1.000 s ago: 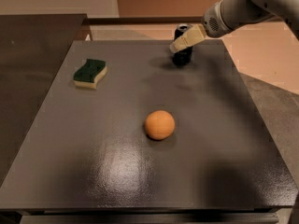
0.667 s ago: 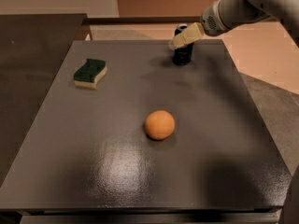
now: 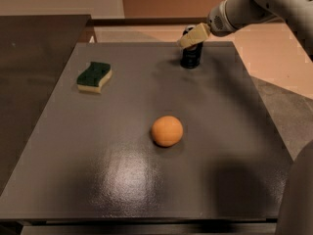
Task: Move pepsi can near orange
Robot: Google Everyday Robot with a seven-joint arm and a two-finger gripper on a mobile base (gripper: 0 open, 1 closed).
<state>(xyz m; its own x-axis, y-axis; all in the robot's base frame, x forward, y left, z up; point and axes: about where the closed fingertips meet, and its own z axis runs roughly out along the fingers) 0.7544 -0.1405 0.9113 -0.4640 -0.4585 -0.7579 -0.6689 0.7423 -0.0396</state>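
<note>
The pepsi can (image 3: 190,58) is dark and stands upright near the far edge of the dark table (image 3: 122,180), right of the middle. My gripper (image 3: 193,35) comes in from the upper right on a white arm and sits at the can's top, covering its upper part. The orange (image 3: 167,130) is a smooth round fruit near the middle of the table, well in front of the can and a little to its left.
A green-and-yellow sponge (image 3: 94,77) lies at the far left of the table. A dark counter (image 3: 34,48) adjoins the table's left side. Tan floor (image 3: 279,58) lies beyond the right edge. A grey robot part (image 3: 298,199) fills the lower right corner.
My gripper has shifted slightly at the can's top. The can, the orange and the sponge have not moved.
</note>
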